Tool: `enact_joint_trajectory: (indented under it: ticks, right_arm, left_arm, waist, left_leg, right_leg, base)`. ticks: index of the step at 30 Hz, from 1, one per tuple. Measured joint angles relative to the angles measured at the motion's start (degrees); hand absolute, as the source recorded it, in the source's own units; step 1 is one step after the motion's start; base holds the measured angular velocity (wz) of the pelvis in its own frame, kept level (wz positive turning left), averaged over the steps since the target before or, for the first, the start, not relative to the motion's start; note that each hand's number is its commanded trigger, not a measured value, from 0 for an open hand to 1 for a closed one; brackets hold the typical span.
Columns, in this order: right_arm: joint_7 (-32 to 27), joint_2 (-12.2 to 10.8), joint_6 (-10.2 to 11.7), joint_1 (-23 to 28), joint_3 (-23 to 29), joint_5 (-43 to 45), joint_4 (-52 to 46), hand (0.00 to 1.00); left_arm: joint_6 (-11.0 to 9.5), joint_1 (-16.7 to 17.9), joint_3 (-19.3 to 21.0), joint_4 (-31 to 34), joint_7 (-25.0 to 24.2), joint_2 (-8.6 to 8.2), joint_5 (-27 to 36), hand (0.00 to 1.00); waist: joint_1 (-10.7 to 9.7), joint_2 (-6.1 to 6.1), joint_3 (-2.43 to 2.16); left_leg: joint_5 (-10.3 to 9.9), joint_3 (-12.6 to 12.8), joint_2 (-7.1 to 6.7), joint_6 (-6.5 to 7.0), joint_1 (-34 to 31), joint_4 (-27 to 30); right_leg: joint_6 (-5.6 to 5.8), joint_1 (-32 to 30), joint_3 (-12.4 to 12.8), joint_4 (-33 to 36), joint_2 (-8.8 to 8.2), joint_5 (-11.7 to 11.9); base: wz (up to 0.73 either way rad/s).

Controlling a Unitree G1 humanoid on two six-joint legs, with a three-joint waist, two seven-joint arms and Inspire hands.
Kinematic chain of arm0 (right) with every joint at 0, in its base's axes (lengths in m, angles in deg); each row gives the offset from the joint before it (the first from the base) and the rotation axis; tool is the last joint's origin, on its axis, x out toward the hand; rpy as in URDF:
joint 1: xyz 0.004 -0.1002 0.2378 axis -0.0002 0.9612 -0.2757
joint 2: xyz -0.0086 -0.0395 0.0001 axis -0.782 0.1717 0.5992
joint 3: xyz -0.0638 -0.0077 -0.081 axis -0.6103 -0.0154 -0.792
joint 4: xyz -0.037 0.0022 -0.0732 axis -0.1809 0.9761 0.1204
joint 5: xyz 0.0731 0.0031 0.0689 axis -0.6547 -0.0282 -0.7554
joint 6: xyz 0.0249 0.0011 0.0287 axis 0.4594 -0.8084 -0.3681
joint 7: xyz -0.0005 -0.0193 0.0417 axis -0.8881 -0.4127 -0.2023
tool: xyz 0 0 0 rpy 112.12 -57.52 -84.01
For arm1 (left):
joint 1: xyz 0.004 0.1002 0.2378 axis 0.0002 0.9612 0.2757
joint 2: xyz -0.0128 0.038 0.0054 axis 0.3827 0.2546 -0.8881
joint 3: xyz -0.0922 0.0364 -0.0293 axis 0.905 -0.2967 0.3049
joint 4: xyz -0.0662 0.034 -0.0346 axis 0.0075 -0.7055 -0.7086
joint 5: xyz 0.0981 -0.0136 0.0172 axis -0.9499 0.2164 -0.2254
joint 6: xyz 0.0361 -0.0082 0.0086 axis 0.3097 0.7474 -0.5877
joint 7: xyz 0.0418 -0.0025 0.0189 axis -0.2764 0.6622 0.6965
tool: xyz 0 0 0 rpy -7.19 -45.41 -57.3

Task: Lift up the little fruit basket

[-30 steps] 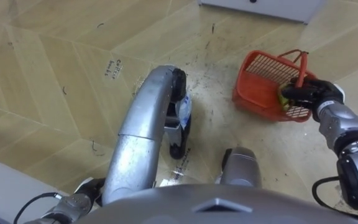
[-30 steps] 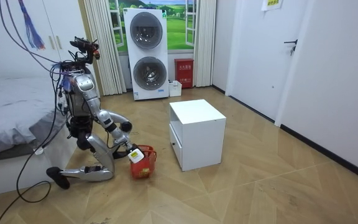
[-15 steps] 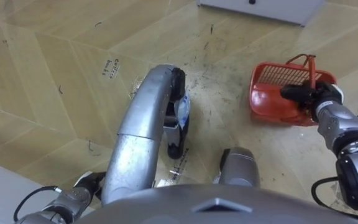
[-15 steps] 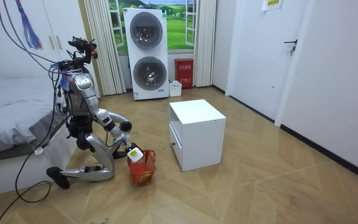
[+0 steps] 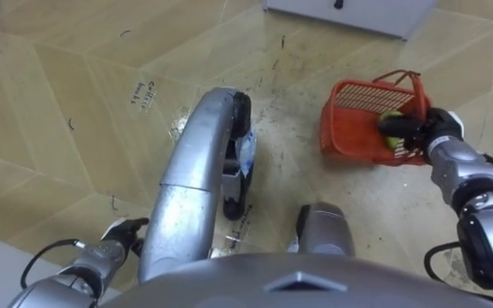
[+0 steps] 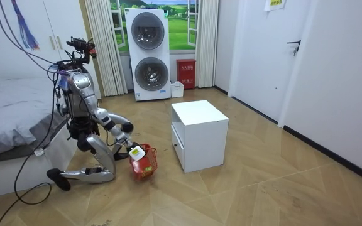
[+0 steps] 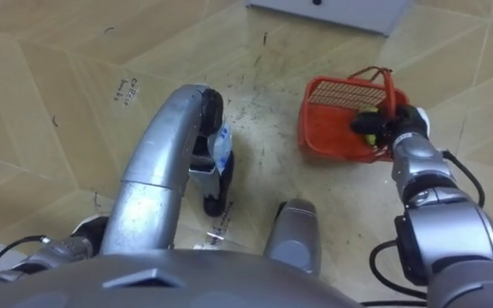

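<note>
I see one red basket [image 5: 355, 120] upright, slightly tilted, low over the wooden floor [image 5: 75, 103] in front of the kneeling robot; I cannot tell whether it touches the boards. Inside I count one yellow-green fruit [image 5: 391, 144], partly hidden by fingers. My right robot hand [image 5: 419, 133] has its dark fingers curled around the basket's handle. The left robot hand [image 5: 118, 233] is down by the floor, and its fingers are open. One white cabinet [image 6: 198, 135] stands just beyond.
</note>
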Motion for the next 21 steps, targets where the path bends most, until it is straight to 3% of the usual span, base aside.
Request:
enact_joint_trajectory:
  ticks: [5,7,9,11,12,15,16,17,18,20,21]
  right_arm:
    - [-2.7,-1.0,-0.1,1.5,-0.3,7.0,-13.4,1.0]
    - [-3.7,-1.3,0.1,3.2,-1.8,8.9,-16.5,1.0]
    - [-4.5,-1.6,0.1,5.4,-3.0,11.1,-19.7,1.0]
    - [-4.7,-2.0,-0.1,6.7,-4.2,12.5,-21.3,1.0]
    - [-4.7,-2.3,-0.4,7.7,-4.9,13.2,-22.5,1.0]
    - [-4.5,-3.5,-1.8,8.6,-5.7,13.4,-24.5,1.0]
    - [-4.5,-3.6,-1.9,9.8,-6.1,13.5,-26.6,1.0]
    - [-4.5,-3.6,-1.8,11.6,-6.1,13.9,-29.4,1.0]
    - [-4.6,-3.4,-1.8,12.7,-6.0,14.2,-31.1,1.0]
    - [-5.1,-3.3,-1.8,16.3,-5.5,14.9,-38.3,1.0]
    - [-5.1,-3.3,-1.8,17.4,-5.3,15.1,-40.3,1.0]
  left_arm:
    - [0.0,-2.0,3.2,2.1,2.6,0.04,-0.1,0.0]
    - [-0.3,-2.7,3.7,2.7,3.2,0.26,0.0,0.0]
    - [-1.5,-2.9,3.8,3.5,5.2,0.3,0.0,0.0]
    - [-1.7,-2.5,4.4,4.2,5.9,0.09,-0.3,0.0]
    - [-1.6,-2.1,4.4,4.7,6.5,-0.19,-0.4,0.0]
    - [-1.6,0.1,4.5,4.8,6.8,-0.83,-0.1,0.0]
    - [-1.5,1.1,4.5,4.7,7.2,-1.03,-0.1,0.0]
    - [-1.5,2.1,4.9,4.5,7.8,-1.19,-0.1,0.0]
    - [-1.5,2.5,5.4,4.4,8.0,-1.33,-0.2,0.0]
    - [-1.6,3.2,7.3,4.7,9.4,-1.34,-0.1,0.0]
    - [-1.7,3.4,7.7,5.0,9.8,-1.27,-0.1,0.0]
  waist:
    - [-3.4,-0.31,-0.13]
    - [-4.0,-0.51,-0.31]
    - [-4.5,-0.64,-0.85]
    - [-4.7,-0.51,-0.98]
    - [-4.9,-0.14,-1.28]
    - [-4.9,0.41,-1.79]
    - [-5.0,0.41,-1.91]
    - [-5.1,0.29,-1.98]
    - [-5.2,0.27,-2.0]
    - [-5.4,-0.05,-2.12]
    - [-5.4,-0.17,-2.17]
  left_leg:
    - [-0.4,-0.9,-1.06,0.64,0.4,1.2]
    - [-0.8,-0.8,-1.04,1.52,1.4,1.4]
    - [-1.0,-0.9,-0.52,1.91,2.4,0.7]
    - [-1.0,-0.9,0.79,2.27,4.3,-1.9]
    - [-0.8,-1.1,1.81,2.6,5.8,-5.2]
    - [1.1,-1.3,4.0,2.49,10.9,-14.7]
    - [2.6,-1.3,4.49,2.41,14.0,-20.4]
    - [4.1,-1.1,4.67,2.4,17.4,-26.2]
    - [4.9,-1.0,4.74,2.52,19.1,-28.8]
    - [7.9,-0.9,4.4,2.24,24.9,-38.9]
    - [8.6,-0.9,4.25,2.27,26.2,-41.0]
  right_leg:
    - [-0.17,1.2,0.9,-0.4,0.01,-0.1]
    - [-0.28,2.2,1.0,-1.4,0.31,-0.3]
    - [0.16,2.9,2.6,-3.5,2.62,-1.2]
    - [0.18,2.6,4.2,-7.2,4.99,-1.2]
    - [0.17,2.2,4.4,-11.6,5.77,-1.2]
    - [0.51,2.3,4.3,-24.6,5.8,-1.0]
    - [1.59,3.6,4.1,-32.9,5.85,-0.4]
    - [2.43,5.6,4.0,-40.9,5.84,0.9]
    - [2.54,6.7,3.8,-44.7,5.81,1.8]
    - [2.73,11.0,3.5,-58.6,5.75,6.0]
    - [2.78,12.0,3.5,-61.4,5.76,7.2]
  base:
    - [-0.1]
    - [-0.06]
    - [-0.15]
    - [-0.31]
    - [-0.41]
    - [-0.63]
    - [-0.65]
    - [-0.58]
    - [-0.47]
    - [-0.33]
    - [-0.23]
